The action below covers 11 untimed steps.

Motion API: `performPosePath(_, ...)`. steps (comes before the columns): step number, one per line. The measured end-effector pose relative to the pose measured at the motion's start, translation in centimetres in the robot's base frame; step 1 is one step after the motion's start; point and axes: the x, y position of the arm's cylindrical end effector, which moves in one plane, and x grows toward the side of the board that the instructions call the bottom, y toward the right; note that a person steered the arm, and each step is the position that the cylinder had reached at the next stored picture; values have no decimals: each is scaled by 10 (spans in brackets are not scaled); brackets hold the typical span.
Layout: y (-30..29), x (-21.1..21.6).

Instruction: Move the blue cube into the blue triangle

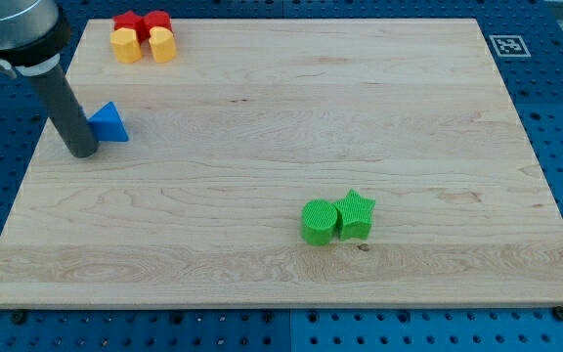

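My tip (84,154) beside blue triangle (111,122).

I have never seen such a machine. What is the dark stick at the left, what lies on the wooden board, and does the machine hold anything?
There is only one picture, from a single camera that looks down at the board at a slant. The dark stick is the end of a robot arm. It has no jaws, so it holds nothing; it only pushes things with its lower end, my tip. My tip stands on the wooden board near its left edge, right beside the blue triangle, on that block's left. A blue cube is not visible; the rod may hide it. At the view's top left lie two red blocks and two yellow blocks, close together. Lower right of the middle a green cylinder touches a green star.
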Motion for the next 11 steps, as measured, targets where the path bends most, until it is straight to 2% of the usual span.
performPosePath(3, -67, 8)
performPosePath(4, -52, -23)
performPosePath(5, -3, -20)
performPosePath(7, -15, 8)
performPosePath(8, 6, 27)
performPosePath(9, 36, 15)
performPosePath(10, 31, -13)
performPosePath(11, 22, -19)
